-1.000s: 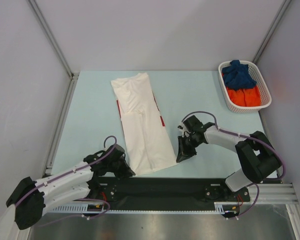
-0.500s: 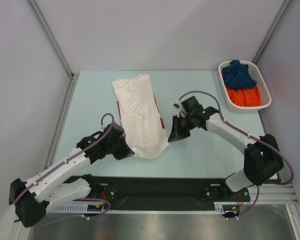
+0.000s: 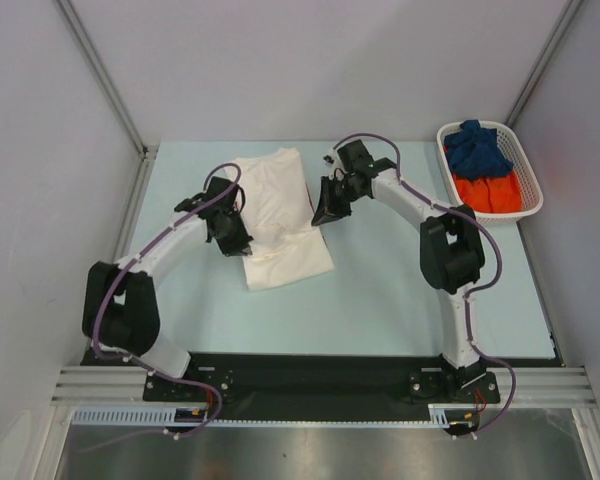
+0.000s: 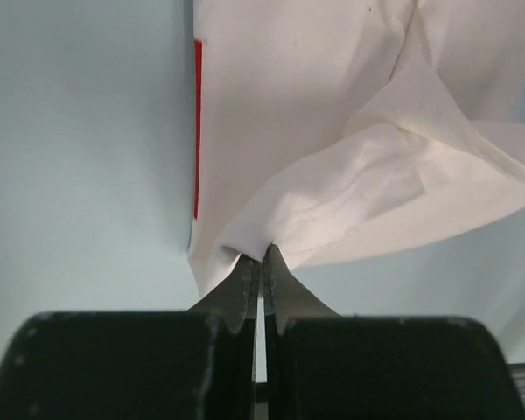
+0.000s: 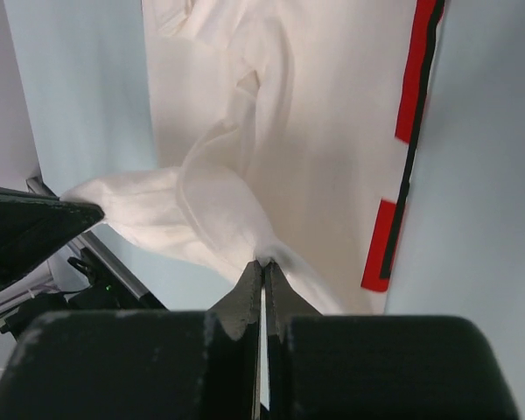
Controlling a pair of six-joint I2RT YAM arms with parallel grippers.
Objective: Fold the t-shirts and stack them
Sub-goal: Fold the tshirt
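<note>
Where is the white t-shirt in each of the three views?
Top external: the white t-shirt lies left of centre on the table, between the left hand and the right hand.
Left wrist: white t-shirt fills the upper right, above the left hand.
Right wrist: white t-shirt fills the upper middle, above the right hand.
Shared landmark: the raised hem, pinched by both hands.

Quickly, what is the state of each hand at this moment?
The left hand is closed, holding an edge of the white t-shirt.
The right hand is closed, holding the same white t-shirt.
</note>
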